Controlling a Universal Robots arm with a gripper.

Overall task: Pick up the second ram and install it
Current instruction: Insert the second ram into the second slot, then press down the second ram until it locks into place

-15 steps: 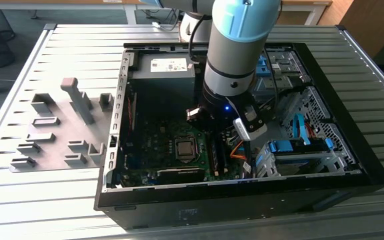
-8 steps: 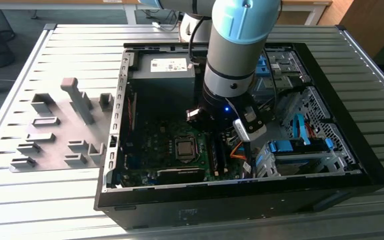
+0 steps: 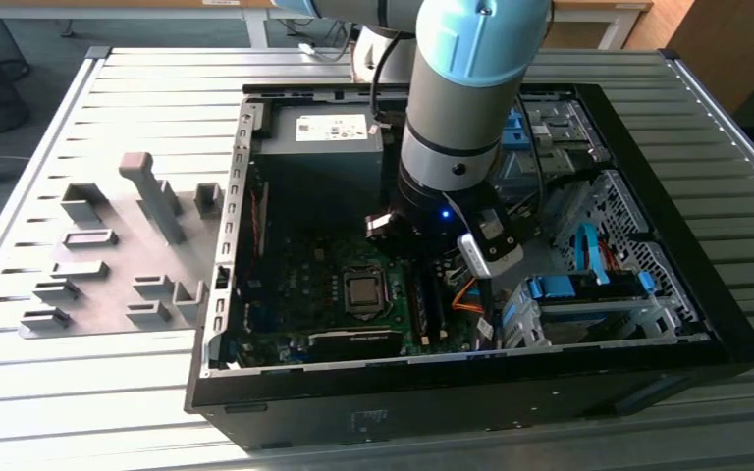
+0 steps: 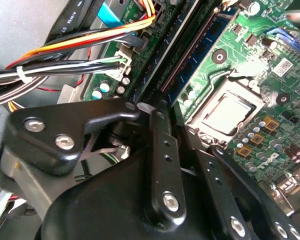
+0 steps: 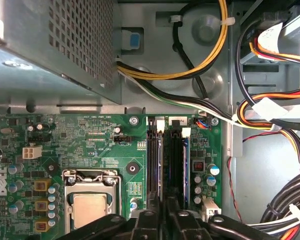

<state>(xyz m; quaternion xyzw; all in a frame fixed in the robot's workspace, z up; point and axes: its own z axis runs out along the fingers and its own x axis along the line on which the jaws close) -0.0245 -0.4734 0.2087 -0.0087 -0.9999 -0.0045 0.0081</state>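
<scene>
My gripper (image 3: 403, 235) reaches down inside the open computer case, over the memory slots (image 3: 426, 304) beside the processor socket. In the first wrist view the second ram (image 5: 162, 170) shows edge-on as a thin pale strip standing in a black slot. It runs straight into the narrow gap of the gripper (image 5: 165, 212), whose fingers sit close on either side of it. Another blue-green stick (image 5: 186, 170) stands two slots over. In the second wrist view the gripper (image 4: 171, 120) sits at the end of the long black slots (image 4: 190, 55).
The processor socket (image 5: 90, 205) lies right beside the slots. Bundled cables (image 5: 270, 115) crowd the other side. The grey power supply (image 3: 331, 128) fills the case's far corner. Grey holder blocks (image 3: 115, 255) stand on the slatted table at the exterior view's left.
</scene>
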